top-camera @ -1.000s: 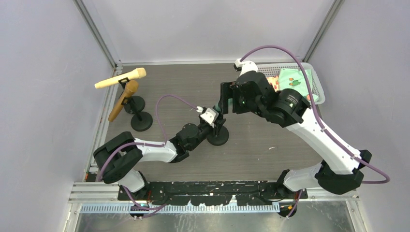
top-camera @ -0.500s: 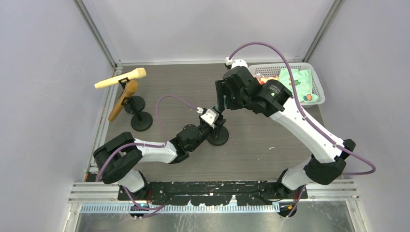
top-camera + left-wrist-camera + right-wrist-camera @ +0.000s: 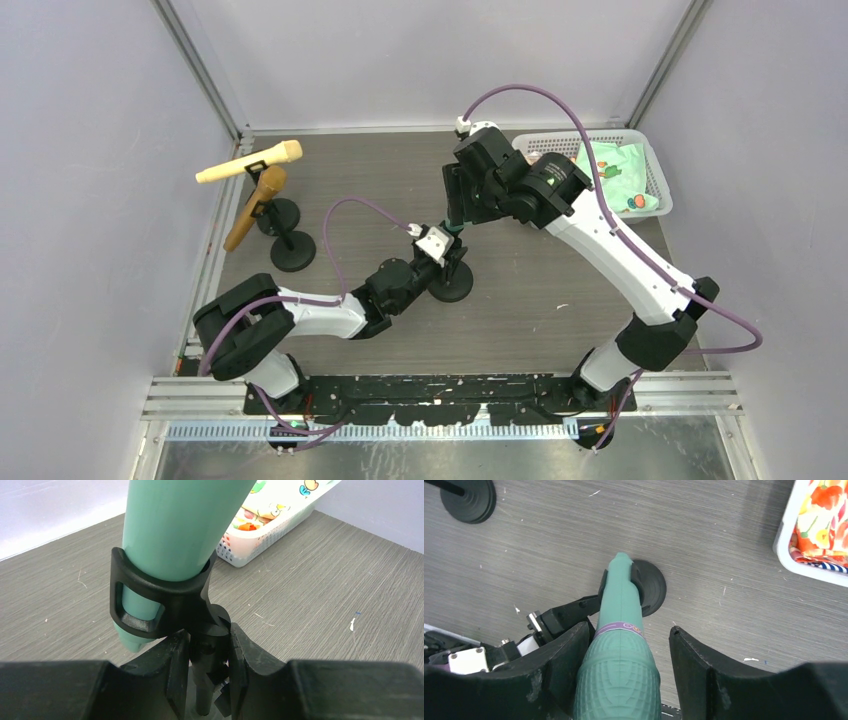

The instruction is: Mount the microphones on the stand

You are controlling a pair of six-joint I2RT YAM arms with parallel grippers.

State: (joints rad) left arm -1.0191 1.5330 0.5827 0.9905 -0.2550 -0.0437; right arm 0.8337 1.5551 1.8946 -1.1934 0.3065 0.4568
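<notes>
**A:** What had changed in that last second?

**B:** The right arm had moved only a little, left and down, and its wrist still hung over the middle stand. The left arm had barely moved.

**A:** And where was the green microphone?

**B:** It was in that stand's clip. In the left wrist view the handle passed down through the black ring, and its tip stuck out below.

**A:** Was the right arm gripping it?

**B:** It didn't look so. The right jaws were spread around the head. One side was close against it and the other stood clear, so I read them as closing on it.

**A:** And the left jaws?

**B:** They were clenched on the stand's stem just under the clip, holding it steady on the table.

**A:** So what did that mean for the job?

**B:** Probably that the last microphone was seated. The yellow microphone and the brown microphone were already on their own stands at the far left. What seemed left was for the right jaws to close on the green microphone. Whether the clip held firmly, I couldn't tell.
</notes>
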